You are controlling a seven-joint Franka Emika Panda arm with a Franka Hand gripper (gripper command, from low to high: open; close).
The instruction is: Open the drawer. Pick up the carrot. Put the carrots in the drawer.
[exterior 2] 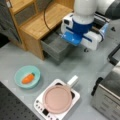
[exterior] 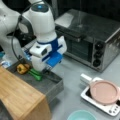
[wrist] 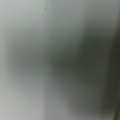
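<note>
The grey surface (exterior 2: 22, 57) carries everything, w/ dark background behind it in a front view. Biggest on it is the bamboo-topped cabinet (exterior: 17, 92); in a front view the silver toaster oven (exterior: 87, 37) stands at the top right. My arm comes down over the open drawer's edge in both front views.

The drawer (exterior: 48, 86) is already pulled out: dark grey tray, front toward the open surface. Inside it, in a front view, a yellow-orange pepper-like item (exterior: 22, 68) and a green oblong vegetable (exterior: 35, 74) lie side by side near the back.

My pincer (exterior: 47, 70) hangs low over the drawer's far edge, right beside the green veg. Can't tell whether the jaws are apart or together, as my wrist housing covers them, and the wrist view gives only a grey blur, prob. the drawer wall or floor up close. Nothing visibly held.

Smaller bits: a white cooker base w/ a pink pan (exterior 2: 57, 99) on it, near the bottom of a front view. A teal bowl (exterior 2: 18, 79) sits at a front view's left, well apart from the drawer. The carrot (exterior 2: 28, 78) lies in that bowl, untouched.

So: drawer step looks done, carrot not yet picked. To do it well I judge I must clear the drawer rim straight up, no dragging on the tray wall, and take the carrot across its short width, since the bowl's rim crowds a low approach.
</note>
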